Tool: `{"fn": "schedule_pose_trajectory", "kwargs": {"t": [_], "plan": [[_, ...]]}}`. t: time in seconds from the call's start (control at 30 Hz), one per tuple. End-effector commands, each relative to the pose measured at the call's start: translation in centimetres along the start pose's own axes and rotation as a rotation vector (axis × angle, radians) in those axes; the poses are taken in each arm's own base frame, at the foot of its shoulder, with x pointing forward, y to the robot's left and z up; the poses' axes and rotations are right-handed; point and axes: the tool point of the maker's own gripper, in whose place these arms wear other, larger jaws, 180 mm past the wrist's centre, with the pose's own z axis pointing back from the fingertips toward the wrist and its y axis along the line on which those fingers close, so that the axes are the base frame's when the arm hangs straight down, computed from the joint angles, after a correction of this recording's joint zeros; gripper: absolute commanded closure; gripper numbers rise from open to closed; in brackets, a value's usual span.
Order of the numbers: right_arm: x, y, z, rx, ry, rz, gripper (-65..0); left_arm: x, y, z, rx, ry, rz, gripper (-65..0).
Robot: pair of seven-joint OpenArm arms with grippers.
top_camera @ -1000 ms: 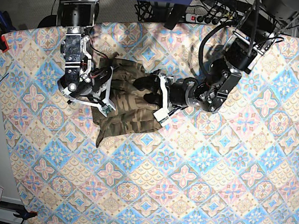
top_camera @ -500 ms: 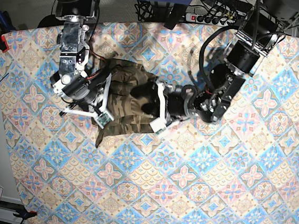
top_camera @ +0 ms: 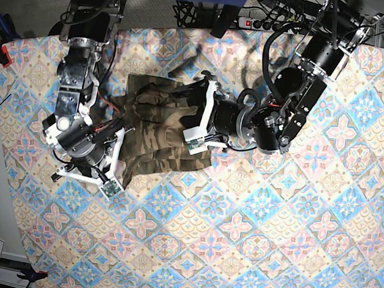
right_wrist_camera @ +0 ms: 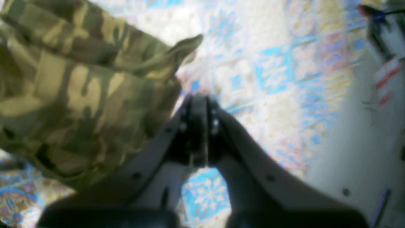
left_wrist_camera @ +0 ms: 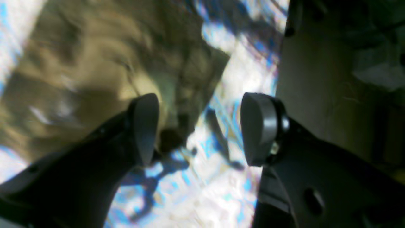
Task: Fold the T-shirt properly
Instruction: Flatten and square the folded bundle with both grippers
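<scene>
Pastel tiled tablecloth (top_camera: 252, 225) covers the worktop. T-shirt (top_camera: 160, 124) lies bunched on it, toward the far edge. My left end effector (left_wrist_camera: 199, 129) hangs spread wide over the T-shirt's edge, gripping nothing; one finger (left_wrist_camera: 144, 126) sits above the cloth, the other above tablecloth. My right end effector (right_wrist_camera: 199, 126) is clamped together, empty, just beside the T-shirt's hem corner.

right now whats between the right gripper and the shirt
Only bare tablecloth. In the right wrist view the shut right gripper sits just off the shirt edge, nothing else in the gap.
</scene>
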Motion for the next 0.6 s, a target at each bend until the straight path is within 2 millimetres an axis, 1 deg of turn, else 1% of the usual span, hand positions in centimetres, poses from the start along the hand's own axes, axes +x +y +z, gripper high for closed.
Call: {"fn": "schedule_pose_trajectory", "kwargs": {"t": [0.0,0.03,0.1,0.17,0.2,0.33,0.4,0.43,0.47,0.53,0.57], "plan": [[1.4,-1.5,0.0,-0.025,-0.026,-0.003,-0.7,0.0,-0.7,-0.1,-0.033,0.005,-0.028,-40.6],[1.5,-1.6,-0.7,-0.01,-0.019,-0.007,-0.7,-1.0,-1.4,-0.7,-0.06,0.04,-0.032,-40.6],[1.8,-1.6,-1.8,0.014,-0.003,-0.01,-0.7,-2.8,-2.3,-1.7,-0.096,0.098,-0.028,-40.6],[2.2,-1.7,-2.9,0.041,-0.006,-0.018,-0.7,-4.3,-2.2,-2.4,-0.113,0.137,0.009,-40.6],[2.3,-1.5,-3.4,0.056,-0.012,-0.023,-0.7,-4.6,-2.1,-2.6,-0.115,0.136,0.025,-40.6],[2.0,-0.6,-5.6,0.123,-0.002,-0.047,-0.7,-5.4,-1.1,-3.1,-0.09,0.124,0.057,-40.6],[1.0,0.6,-7.1,0.175,0.021,-0.066,-0.7,-5.8,0.2,-3.1,-0.065,0.136,0.074,-40.6],[0.7,1.0,-7.6,0.193,0.023,-0.074,-0.7,-5.8,0.4,-3.3,-0.066,0.132,0.086,-40.6],[0.0,1.2,-8.0,0.204,0.031,-0.081,-0.7,-5.7,0.8,-3.6,-0.063,0.13,0.099,-40.6],[-0.9,1.7,-8.6,0.225,0.042,-0.091,-0.7,-6.3,1.6,-3.8,-0.053,0.146,0.126,-40.6],[-1.3,2.1,-8.8,0.236,0.051,-0.095,-0.7,-6.4,2.6,-3.7,-0.034,0.157,0.13,-40.6]]}}
